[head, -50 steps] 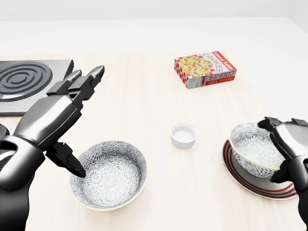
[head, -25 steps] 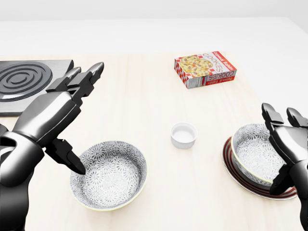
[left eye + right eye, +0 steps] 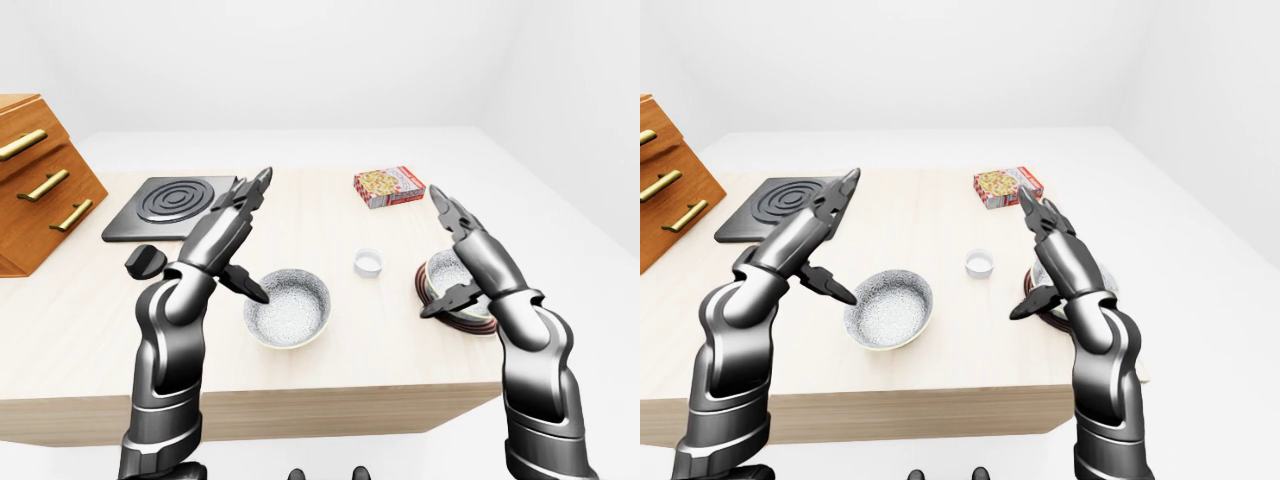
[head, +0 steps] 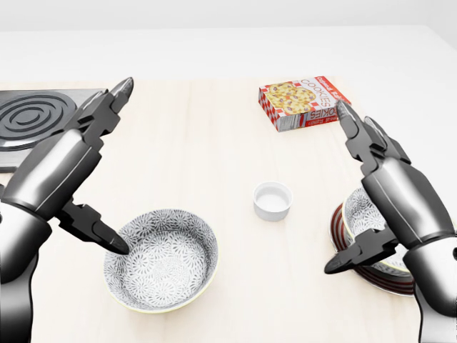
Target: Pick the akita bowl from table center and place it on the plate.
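A grey-patterned akita bowl (image 4: 355,211) sits on the red-striped plate (image 4: 337,227) at the right of the head view, mostly hidden behind my right hand. That right hand (image 4: 350,193) hangs above the bowl, open, with straight fingers and clear of it. A second patterned bowl (image 4: 161,267) rests on the table at lower left. My left hand (image 4: 107,170) is open beside it, its thumb tip near the bowl's left rim, holding nothing.
A small white ramekin (image 4: 273,200) stands between the two bowls. A cookies box (image 4: 305,104) lies toward the top right and a black hotplate (image 4: 34,120) at the top left. A wooden drawer cabinet (image 3: 38,182) and a small black object (image 3: 147,262) are at the table's left.
My right hand has let go of the bowl on the plate, opened wide and risen above it. The left hand's fingers have stretched out straighter. The bowls stay put.
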Available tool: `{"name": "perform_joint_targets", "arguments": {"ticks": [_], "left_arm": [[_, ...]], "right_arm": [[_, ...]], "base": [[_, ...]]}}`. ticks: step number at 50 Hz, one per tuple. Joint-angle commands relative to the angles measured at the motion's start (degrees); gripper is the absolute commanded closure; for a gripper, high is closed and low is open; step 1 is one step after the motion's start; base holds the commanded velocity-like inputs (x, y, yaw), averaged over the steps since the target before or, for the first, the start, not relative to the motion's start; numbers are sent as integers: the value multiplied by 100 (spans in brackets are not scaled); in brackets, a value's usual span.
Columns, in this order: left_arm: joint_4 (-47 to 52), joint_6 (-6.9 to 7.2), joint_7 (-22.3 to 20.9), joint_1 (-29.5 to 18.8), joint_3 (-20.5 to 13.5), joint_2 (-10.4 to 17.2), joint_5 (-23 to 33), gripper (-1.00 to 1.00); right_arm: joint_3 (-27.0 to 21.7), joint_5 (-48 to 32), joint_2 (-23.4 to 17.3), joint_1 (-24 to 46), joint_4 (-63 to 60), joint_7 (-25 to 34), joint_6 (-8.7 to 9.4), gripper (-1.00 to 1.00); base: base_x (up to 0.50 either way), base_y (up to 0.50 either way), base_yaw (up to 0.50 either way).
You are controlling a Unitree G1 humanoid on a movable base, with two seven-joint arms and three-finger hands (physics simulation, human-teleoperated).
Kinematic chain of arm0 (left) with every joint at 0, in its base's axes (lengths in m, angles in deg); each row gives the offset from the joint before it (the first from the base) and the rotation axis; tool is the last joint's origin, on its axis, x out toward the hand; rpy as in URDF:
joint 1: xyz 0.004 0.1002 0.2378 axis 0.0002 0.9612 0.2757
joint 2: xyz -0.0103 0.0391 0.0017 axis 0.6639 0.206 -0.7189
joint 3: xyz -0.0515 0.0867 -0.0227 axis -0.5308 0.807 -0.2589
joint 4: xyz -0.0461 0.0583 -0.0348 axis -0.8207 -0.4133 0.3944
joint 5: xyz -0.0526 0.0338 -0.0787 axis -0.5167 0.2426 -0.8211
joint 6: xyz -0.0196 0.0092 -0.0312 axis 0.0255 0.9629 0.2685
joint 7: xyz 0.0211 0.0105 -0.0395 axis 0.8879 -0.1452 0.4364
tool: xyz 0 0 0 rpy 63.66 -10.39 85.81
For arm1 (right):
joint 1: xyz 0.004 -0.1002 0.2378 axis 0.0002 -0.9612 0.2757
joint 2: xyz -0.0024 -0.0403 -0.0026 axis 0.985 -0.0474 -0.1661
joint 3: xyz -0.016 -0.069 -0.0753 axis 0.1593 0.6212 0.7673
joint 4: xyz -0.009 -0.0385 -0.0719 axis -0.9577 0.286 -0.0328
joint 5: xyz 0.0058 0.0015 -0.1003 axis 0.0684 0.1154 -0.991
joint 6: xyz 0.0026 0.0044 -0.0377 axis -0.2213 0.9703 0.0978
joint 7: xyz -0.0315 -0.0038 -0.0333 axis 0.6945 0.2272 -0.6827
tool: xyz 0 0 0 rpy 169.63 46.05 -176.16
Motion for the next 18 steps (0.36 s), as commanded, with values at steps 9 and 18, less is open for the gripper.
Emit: {"name": "perform_joint_targets", "arguments": {"ticks": [9, 18], "left_arm": [[466, 0, 292, 442, 81, -164, -298, -100], [475, 0, 316, 478, 79, -187, -301, -100]], "right_arm": [[632, 1129, 376, 271, 188, -1131, 0, -100], [512, 1328, 386, -118, -220, -1093, 0, -100]], "base": [[0, 0, 0], [0, 0, 0]]}}
